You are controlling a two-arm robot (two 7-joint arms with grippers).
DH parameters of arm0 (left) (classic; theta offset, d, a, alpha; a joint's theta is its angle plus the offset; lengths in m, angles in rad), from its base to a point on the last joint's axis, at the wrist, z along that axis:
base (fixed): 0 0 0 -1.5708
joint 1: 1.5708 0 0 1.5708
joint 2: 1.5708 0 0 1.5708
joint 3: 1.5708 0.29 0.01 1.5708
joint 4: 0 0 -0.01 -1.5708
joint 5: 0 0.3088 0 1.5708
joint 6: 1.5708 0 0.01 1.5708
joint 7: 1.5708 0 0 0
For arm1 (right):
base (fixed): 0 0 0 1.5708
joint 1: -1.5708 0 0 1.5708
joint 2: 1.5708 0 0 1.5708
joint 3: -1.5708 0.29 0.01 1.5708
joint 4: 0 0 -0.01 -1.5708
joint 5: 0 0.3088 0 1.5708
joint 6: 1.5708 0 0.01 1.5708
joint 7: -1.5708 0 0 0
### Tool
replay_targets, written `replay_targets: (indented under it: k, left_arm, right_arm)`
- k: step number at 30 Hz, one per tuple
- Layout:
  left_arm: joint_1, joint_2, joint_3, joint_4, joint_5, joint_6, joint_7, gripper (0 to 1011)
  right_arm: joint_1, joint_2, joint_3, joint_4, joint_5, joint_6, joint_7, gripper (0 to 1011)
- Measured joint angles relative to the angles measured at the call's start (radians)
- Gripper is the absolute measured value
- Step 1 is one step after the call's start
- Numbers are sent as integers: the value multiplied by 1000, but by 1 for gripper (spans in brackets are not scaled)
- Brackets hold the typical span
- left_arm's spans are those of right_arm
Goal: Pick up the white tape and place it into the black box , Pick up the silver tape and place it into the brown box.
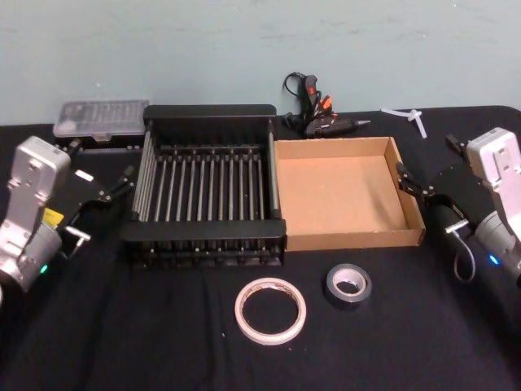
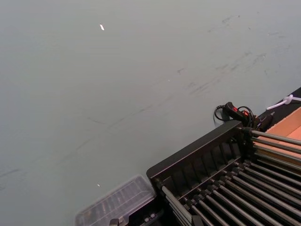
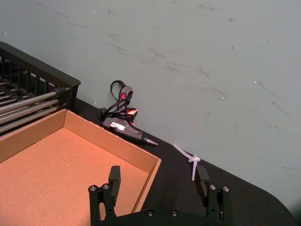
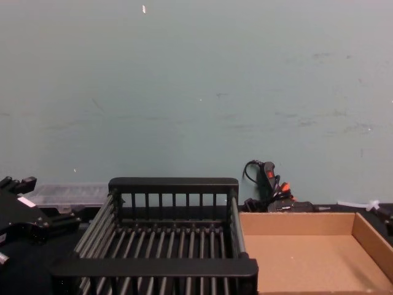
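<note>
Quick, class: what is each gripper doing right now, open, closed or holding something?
Left gripper: beside the black box, holding nothing; open.
Right gripper: open, empty, over the brown box rim.

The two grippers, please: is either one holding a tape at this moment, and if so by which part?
Neither. The white tape and silver tape lie on the table; the left gripper and right gripper hover open and empty at the sides.

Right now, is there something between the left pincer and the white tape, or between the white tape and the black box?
The black box's near left corner is between the left pincer and the white tape; nothing is between the white tape and the box. The white tape lies flat on the table, in front of the black box, apart from the silver tape. The left pincer hangs at the box's left side, and only the box's near rim has to be cleared.
</note>
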Motion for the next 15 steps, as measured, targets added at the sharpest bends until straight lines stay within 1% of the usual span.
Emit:
replay_targets:
  k: [15]
  left_arm:
    - [0, 0, 0, 0, 0, 0, 0, 1001]
  right_arm:
    - [0, 0, 0, 0, 0, 0, 0, 1002]
